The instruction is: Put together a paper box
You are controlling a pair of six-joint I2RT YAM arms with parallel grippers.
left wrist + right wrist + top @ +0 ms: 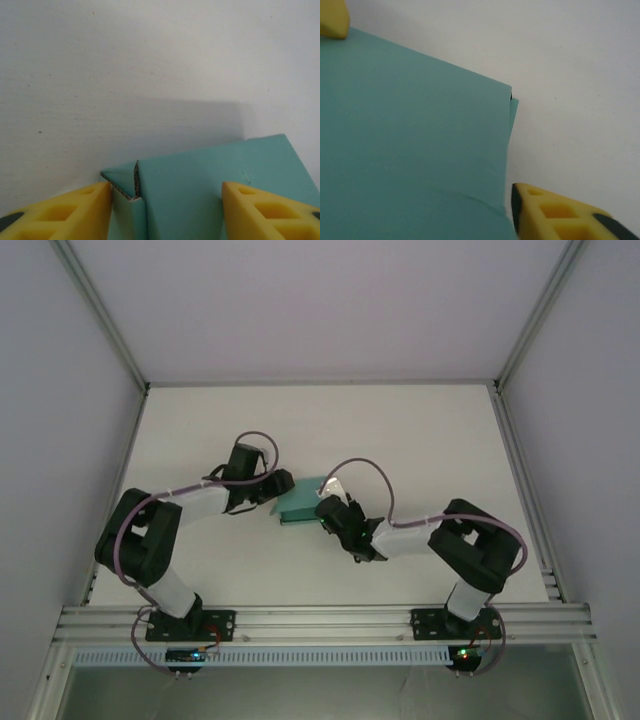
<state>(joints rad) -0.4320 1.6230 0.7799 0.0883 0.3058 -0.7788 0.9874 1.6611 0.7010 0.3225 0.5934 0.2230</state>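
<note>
The paper box (300, 506) is teal-green card, partly folded, lying mid-table between both arms. My left gripper (276, 489) is at its left edge and my right gripper (331, 510) at its right edge. In the left wrist view the box (200, 175) has a folded corner flap (122, 180) with raw card edge showing. The left gripper (165, 200) is open, its yellow fingers (75, 210) standing on either side of this part; the left one touches the flap. In the right wrist view a broad teal panel (410, 150) lies between the partly open right gripper (427, 112), one finger (560, 215) just beside the panel's edge.
The white table (320, 430) stretches bare behind the box. Grey walls and aluminium rails (320, 620) frame the workspace on all sides. Both arms' cables (365, 468) loop above the wrists near the box.
</note>
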